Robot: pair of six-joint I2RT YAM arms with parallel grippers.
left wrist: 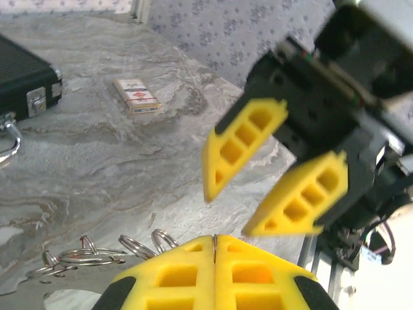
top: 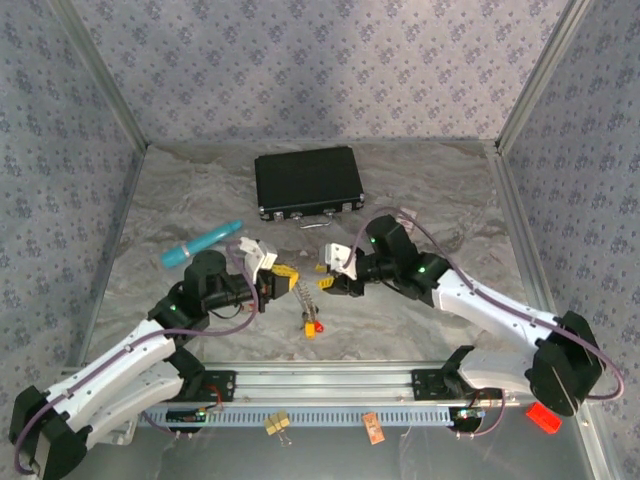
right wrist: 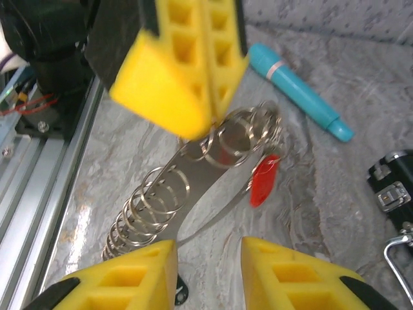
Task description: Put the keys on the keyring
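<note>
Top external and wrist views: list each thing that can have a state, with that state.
left gripper: shut on the keyring
right gripper: open, holding nothing
black case: closed
teal pen: lying flat
red key: beside the keyring's small rings, attachment unclear

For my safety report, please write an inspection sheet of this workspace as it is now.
surface: marbled table, nothing spilled.
job's things: keyring with many small rings, held at one end; keys with red and yellow heads beneath; attached or not, cannot tell.
clutter: teal pen, black case, card pack; binder clip by the near rail.
grippers: left gripper shut on the keyring; right gripper open, facing it.
cables: purple cables along both arms, no snag seen.
surroundings: patterned walls, metal frame.
</note>
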